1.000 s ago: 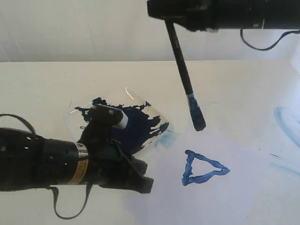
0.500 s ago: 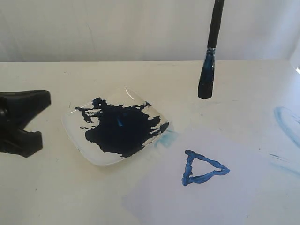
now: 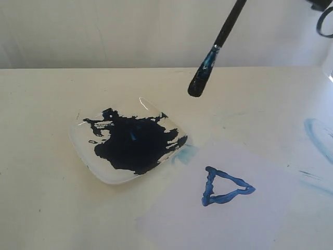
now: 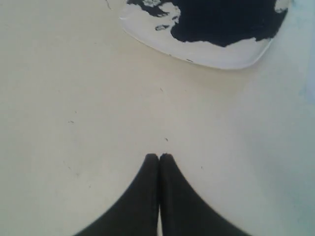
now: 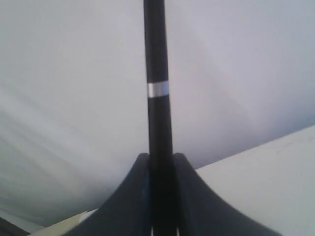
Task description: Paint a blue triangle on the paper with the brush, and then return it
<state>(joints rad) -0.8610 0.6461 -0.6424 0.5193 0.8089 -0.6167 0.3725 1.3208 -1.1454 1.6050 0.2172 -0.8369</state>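
A small blue triangle (image 3: 225,186) of glossy paint lies on the pale lavender paper (image 3: 234,219) at the front right of the table. The brush (image 3: 216,49) hangs tilted in the air above the table's far side, its blue-stained tip low and to the left. In the right wrist view my right gripper (image 5: 161,160) is shut on the brush (image 5: 157,88) handle, below its pale ring. My left gripper (image 4: 159,157) is shut with nothing in it, hovering over bare table near the dish (image 4: 216,51); it is out of the exterior view.
A clear square plastic dish (image 3: 88,156) with a dark navy paint puddle sits left of the paper. A faint pale-blue smear (image 3: 318,136) marks the table at the right edge. A white wall rises behind the table.
The left arm has pulled back out of the exterior view to the left. The brush has swung from near upright to tilted, its tip moving left and higher above the table.
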